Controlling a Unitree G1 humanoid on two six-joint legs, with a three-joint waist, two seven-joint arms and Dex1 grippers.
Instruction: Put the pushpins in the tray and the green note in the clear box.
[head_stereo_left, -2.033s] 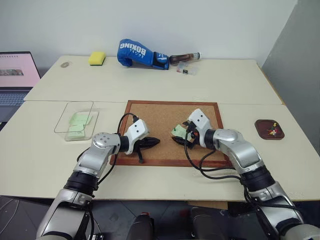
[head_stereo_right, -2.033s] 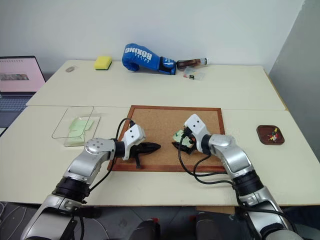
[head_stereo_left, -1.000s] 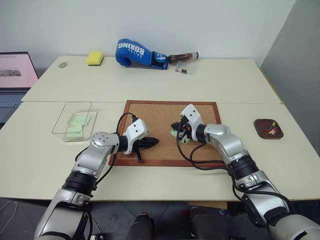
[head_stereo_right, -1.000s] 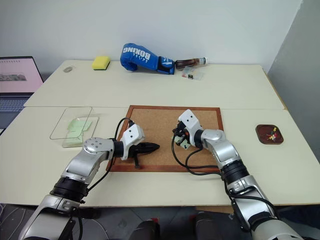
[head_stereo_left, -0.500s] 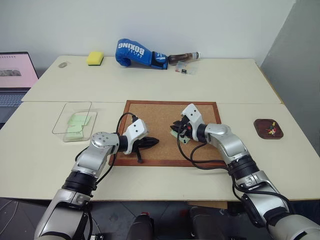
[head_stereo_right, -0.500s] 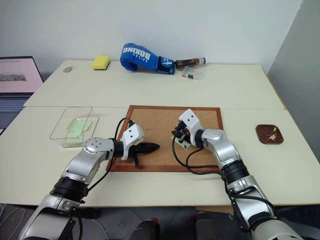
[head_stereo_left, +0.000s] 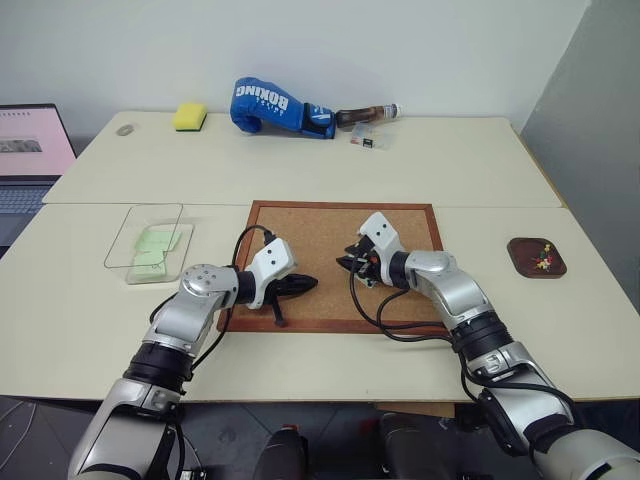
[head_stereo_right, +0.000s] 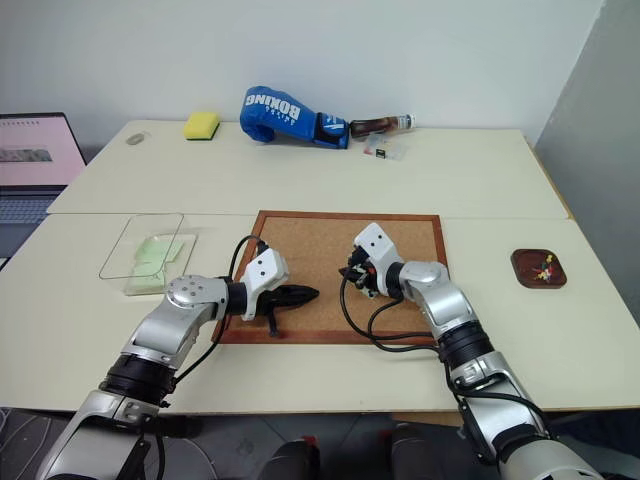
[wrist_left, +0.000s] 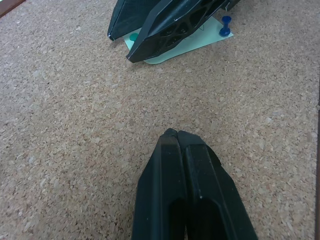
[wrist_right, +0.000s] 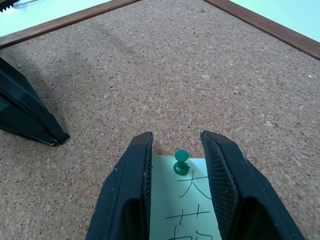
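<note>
A green-headed pushpin (wrist_right: 181, 162) stands in a corner of the green note (wrist_right: 192, 210), which lies on the corkboard (head_stereo_left: 305, 225). My right gripper (wrist_right: 176, 137) is open, one finger on each side of that pin, without touching it. A second pushpin (wrist_left: 225, 25), blue-headed, holds the note's (wrist_left: 187, 44) other corner. My left gripper (head_stereo_left: 306, 283) is shut and empty, hovering over bare cork a short way to the left of the note. The tray (head_stereo_left: 522, 260) sits at the far right of the table. The clear box (head_stereo_left: 122, 250) sits at the left.
Red and yellow pins lie in the tray. Green slips lie in the clear box. A blue boxing glove (head_stereo_left: 270, 105), a yellow sponge (head_stereo_left: 193, 116) and a bottle (head_stereo_left: 365, 115) stand along the far edge. A laptop (head_stereo_left: 30, 150) is at the far left.
My right gripper's fingers have closed in from wide open and now straddle the green pin. Earlier still, that arm slid leftward over the board. The left arm has not moved.
</note>
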